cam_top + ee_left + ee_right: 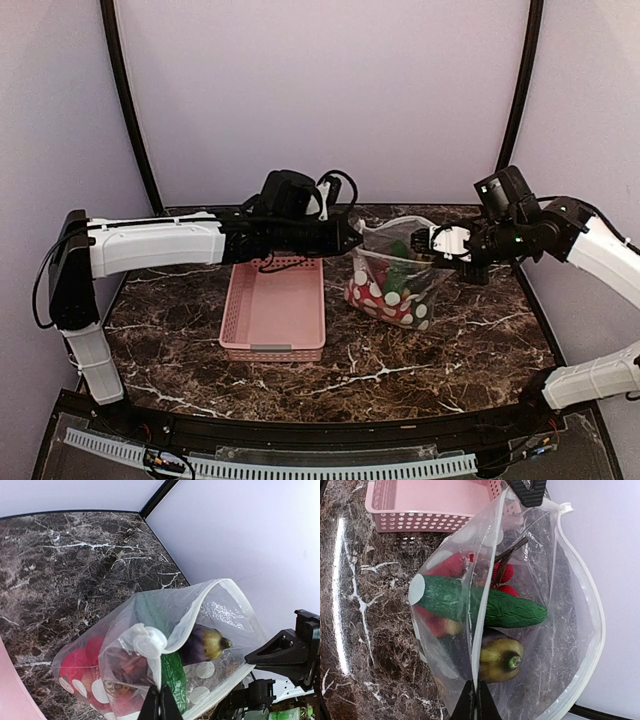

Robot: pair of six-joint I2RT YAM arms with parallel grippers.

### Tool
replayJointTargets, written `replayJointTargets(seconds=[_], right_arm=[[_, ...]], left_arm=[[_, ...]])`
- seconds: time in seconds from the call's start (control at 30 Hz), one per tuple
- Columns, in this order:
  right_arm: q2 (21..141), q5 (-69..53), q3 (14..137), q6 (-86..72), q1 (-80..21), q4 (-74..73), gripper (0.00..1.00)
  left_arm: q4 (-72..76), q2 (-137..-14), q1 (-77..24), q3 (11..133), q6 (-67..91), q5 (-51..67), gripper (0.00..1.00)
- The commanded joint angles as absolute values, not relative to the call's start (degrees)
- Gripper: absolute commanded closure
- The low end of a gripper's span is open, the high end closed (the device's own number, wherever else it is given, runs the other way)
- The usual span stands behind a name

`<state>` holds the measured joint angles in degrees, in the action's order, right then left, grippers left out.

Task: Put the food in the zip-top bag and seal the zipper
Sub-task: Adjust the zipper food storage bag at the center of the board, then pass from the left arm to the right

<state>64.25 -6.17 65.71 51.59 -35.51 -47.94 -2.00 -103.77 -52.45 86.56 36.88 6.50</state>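
The clear dotted zip-top bag [395, 275] stands on the marble table right of the pink basket, its mouth gaping open. Inside lie the food: a green cucumber [485, 605], an eggplant [500, 658] and red fruits [451, 566]. My left gripper [160, 702] is shut on the bag's left mouth edge. My right gripper [475, 700] is shut on the near strip of the zipper [479, 625] at the right end. The far zipper strip [592, 630] bows away from it. In the left wrist view the eggplant [205, 645] and red fruits [80, 665] show through the plastic.
The pink slatted basket [275, 310] sits empty just left of the bag. The table's back edge and purple walls are close behind the bag. Both arms reach in over the table's back half.
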Motion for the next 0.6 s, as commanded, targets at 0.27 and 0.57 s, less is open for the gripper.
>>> replayJointTargets(seconds=[0.27, 0.57], right_arm=[[77.51, -19.15, 75.22, 39.59, -38.94, -50.27, 0.54], [87.58, -12.82, 81.43, 34.29, -42.35, -50.26, 0.49]], left_arm=[[13.37, -106.85, -52.23, 81.30, 50.47, 1.57, 0.99], [13.89, -106.80, -52.89, 81.31, 51.47, 2.00, 0.99]])
